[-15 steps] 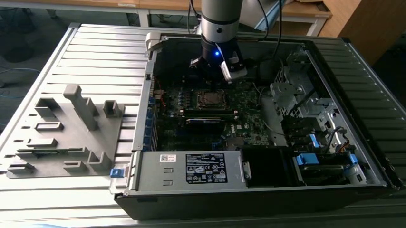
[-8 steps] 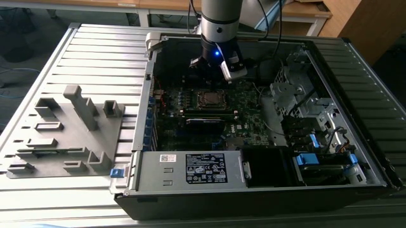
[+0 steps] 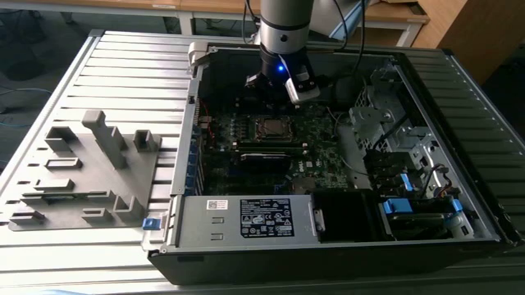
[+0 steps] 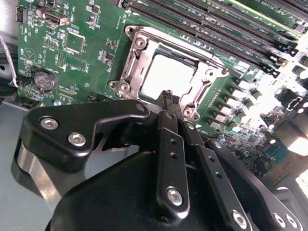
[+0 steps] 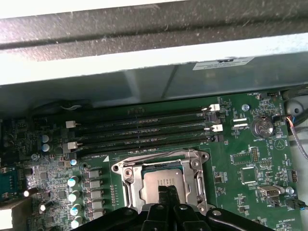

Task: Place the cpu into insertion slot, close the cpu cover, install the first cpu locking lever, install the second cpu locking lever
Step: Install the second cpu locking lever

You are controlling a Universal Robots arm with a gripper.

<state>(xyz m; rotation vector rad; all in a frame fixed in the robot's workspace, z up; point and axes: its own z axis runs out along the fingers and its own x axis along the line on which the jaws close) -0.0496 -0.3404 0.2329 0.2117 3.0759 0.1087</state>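
The end effector (image 4: 169, 98), fingers pressed together and empty, hovers just over the cpu (image 4: 166, 74) seated in the insertion slot (image 5: 122, 175), cpu cover (image 4: 132, 62) framing it.

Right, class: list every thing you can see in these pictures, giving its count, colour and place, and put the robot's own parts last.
computer case: one, black, on the slatted table.
table: one, grey, slatted, under everything.
holder tray: one, grey, on the exterior view's left of the case.
motherboard: one, green, inside the case.
cpu: one, dull grey, lying in the socket.
cpu cover: one, silver frame, down around the cpu.
memory slots: several, black, beside the socket.
coin battery: one, silver, on the motherboard.
arm: one, grey, above the case.
gripper: one, black, fingertips together at the cpu's edge.
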